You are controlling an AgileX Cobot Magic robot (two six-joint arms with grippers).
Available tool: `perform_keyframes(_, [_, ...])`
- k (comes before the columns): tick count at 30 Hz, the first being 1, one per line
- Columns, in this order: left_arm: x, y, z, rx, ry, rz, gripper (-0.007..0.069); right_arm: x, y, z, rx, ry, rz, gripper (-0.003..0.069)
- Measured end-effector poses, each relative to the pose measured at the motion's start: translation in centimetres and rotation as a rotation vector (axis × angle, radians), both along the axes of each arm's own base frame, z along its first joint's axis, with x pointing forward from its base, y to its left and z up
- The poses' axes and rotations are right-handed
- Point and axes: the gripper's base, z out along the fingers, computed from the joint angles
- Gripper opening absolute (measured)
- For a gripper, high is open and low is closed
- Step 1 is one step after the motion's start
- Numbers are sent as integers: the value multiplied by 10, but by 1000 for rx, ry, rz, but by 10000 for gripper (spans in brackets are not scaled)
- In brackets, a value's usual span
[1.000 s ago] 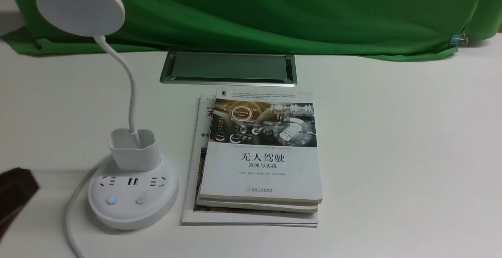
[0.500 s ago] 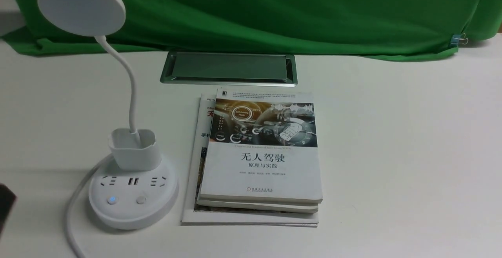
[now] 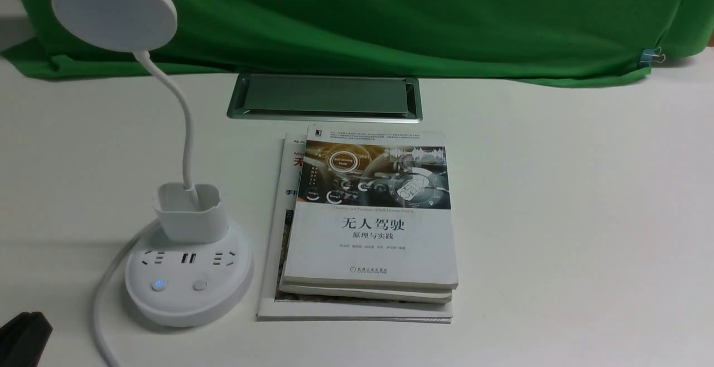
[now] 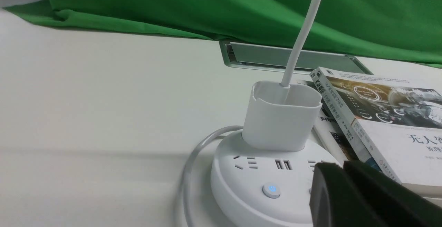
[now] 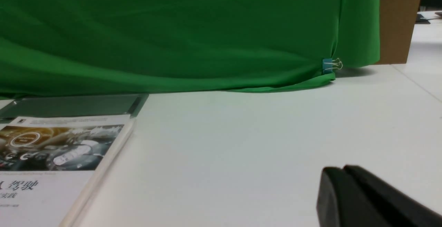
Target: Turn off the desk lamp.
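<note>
Standing at the front view's left, the desk lamp [image 3: 187, 266] has 2 buttons on its round base, the left one [image 3: 159, 284] glowing blue. Only a dark tip of the left gripper [image 3: 22, 336] shows, well to the left of that base. A stack of books [image 3: 368, 227] lies beyond the lamp from it.

From the left wrist, the gripper's fingers [image 4: 331, 196] look pressed together, just beside the base's rim and apart from the lit button. I judge this the return to rest; next, the tip should stay still.

From the right wrist, the right gripper [image 5: 342, 196] sits pressed together over bare table [image 5: 241, 144], far from the lamp.
</note>
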Motion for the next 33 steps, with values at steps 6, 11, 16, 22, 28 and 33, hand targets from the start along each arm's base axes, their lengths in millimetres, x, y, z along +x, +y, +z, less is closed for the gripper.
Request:
perform_keyframes(6, [0,0,0,3,1,-1,19,0,0,0,0,0,0,35])
perform_keyframes(11, [0,0,0,4,1,-1,19,0,0,0,0,0,0,35])
perform_keyframes(16, [0,0,0,4,2,-1,19,0,0,0,0,0,0,35])
perform_keyframes(22, [0,0,0,4,2,-1,19,0,0,0,0,0,0,35])
perform_keyframes(28, [0,0,0,19,0,-3,19,0,0,0,0,0,0,35])
perform_keyframes(33, [0,0,0,30,-2,-5,19,0,0,0,0,0,0,35])
